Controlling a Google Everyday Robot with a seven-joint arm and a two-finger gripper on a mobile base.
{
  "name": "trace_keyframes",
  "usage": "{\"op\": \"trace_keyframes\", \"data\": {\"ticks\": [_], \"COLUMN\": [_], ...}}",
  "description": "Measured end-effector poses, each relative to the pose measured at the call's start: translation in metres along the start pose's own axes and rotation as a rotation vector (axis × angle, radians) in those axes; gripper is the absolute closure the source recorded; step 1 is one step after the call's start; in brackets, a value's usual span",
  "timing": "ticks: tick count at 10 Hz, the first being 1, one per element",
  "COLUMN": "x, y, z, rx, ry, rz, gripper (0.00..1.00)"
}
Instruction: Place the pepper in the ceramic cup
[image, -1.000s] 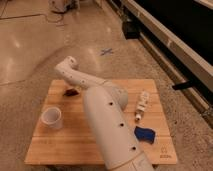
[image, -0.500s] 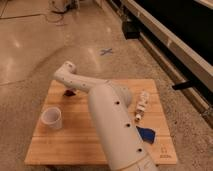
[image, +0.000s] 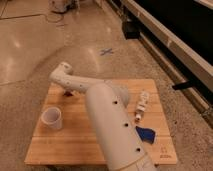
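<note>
The white ceramic cup (image: 52, 118) stands upright on the left side of the wooden table (image: 75, 145). My white arm reaches from the bottom of the view to the table's far left part. The gripper (image: 66, 91) points down there, mostly hidden behind the wrist. A small dark red-brown thing, the pepper (image: 68, 93), shows right under the wrist, at or just above the table top. The cup is apart from the gripper, nearer to me and to its left.
A white and orange elongated object (image: 142, 105) lies at the table's right. A blue object (image: 146, 134) lies near the front right. A blue tape cross (image: 106, 51) marks the floor behind. A dark wall base runs along the right.
The wrist and gripper have shifted slightly left over the table's far left part, staying at the pepper. The cup and other objects have not moved.
</note>
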Motion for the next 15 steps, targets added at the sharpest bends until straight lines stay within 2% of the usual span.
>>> {"op": "trace_keyframes", "data": {"ticks": [2, 5, 6, 8, 9, 11, 13, 15], "x": [0.004, 0.005, 0.004, 0.005, 0.007, 0.009, 0.013, 0.016], "y": [0.0, 0.01, 0.013, 0.012, 0.01, 0.007, 0.0, 0.001], "z": [0.003, 0.015, 0.02, 0.021, 0.02, 0.017, 0.002, -0.021], "rx": [-0.014, -0.057, -0.075, -0.085, -0.086, -0.081, -0.055, -0.021], "ry": [0.009, -0.01, -0.022, -0.031, -0.033, -0.038, -0.036, -0.048], "rz": [-0.017, -0.03, -0.035, -0.043, -0.048, -0.05, -0.059, -0.068], "gripper": [0.2, 0.21, 0.27, 0.46, 0.59, 0.76, 0.96, 1.0]}}
